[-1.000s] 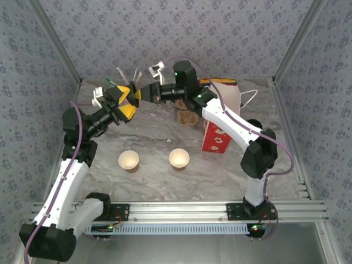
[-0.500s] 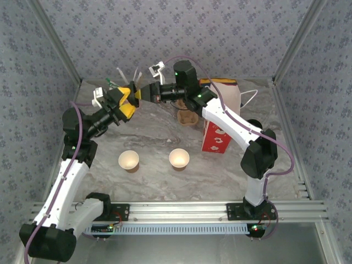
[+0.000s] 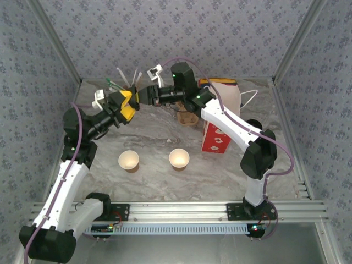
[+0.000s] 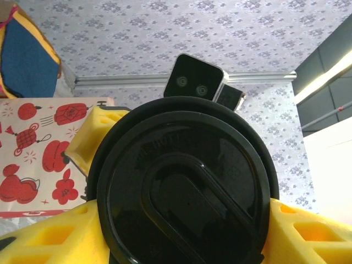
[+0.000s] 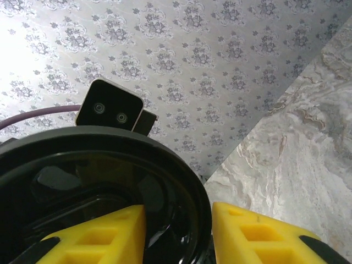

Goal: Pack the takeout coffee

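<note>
While aloft at far left-centre, loose black lid: seated between yellow pads of left gripper (image 3: 131, 102), jaws closing on it. Right gripper (image 3: 153, 94): jaws narrowly parted about lid rim. Handling: confirm left hold firm; right should back off straight, not dragging lid.

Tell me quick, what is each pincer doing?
Left pincer: closing on the loose black lid.
Right pincer: open, straddling the lid rim.

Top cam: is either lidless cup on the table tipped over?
No, the left cup and right cup both stand upright, mouths up.
</note>
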You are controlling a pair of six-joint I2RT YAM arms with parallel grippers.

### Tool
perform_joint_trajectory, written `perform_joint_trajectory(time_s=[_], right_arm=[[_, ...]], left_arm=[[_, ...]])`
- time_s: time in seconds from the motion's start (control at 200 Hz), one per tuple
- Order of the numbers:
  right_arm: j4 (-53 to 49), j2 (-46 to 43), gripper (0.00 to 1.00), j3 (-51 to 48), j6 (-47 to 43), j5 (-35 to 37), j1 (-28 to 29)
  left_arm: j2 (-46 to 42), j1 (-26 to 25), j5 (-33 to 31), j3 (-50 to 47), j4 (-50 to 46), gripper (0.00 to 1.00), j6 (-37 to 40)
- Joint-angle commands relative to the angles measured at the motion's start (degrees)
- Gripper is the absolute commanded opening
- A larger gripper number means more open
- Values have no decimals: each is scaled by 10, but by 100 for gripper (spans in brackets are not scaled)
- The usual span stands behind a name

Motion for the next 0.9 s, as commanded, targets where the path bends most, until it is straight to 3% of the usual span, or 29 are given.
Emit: perform_joint_trajectory(time_s=[0.0,0.115,0.185,0.26,0.41,0.54,0.75,0.82,0.895], right_arm=[[-28,-21,39,15,-25,3,2],[-54,-29,39,16,-43,16,0],[-77,-38,48,14,-58,32,-2],[-102,-48,48,13,-72,52,-5],[-155,-78,51,7,-112,101,-5],[-211,-104,59,9,-146,147,-6],[-302,-163,81,-3,-207,240,-10],[-324,-182,99,-10,-217,268,-14],[-341,-201,100,-19,-224,291,-17]], left_arm=[[-14,8,16,26,-33,60,24],[-19,11,17,36,-71,59,49],[-21,15,20,46,-97,61,64],[-23,17,21,62,-137,61,90],[-24,18,10,117,-276,59,187],[-20,18,-6,157,-386,58,273],[-20,17,-32,175,-476,58,350],[-24,16,-42,172,-493,57,366],[-25,13,-50,171,-512,57,384]])
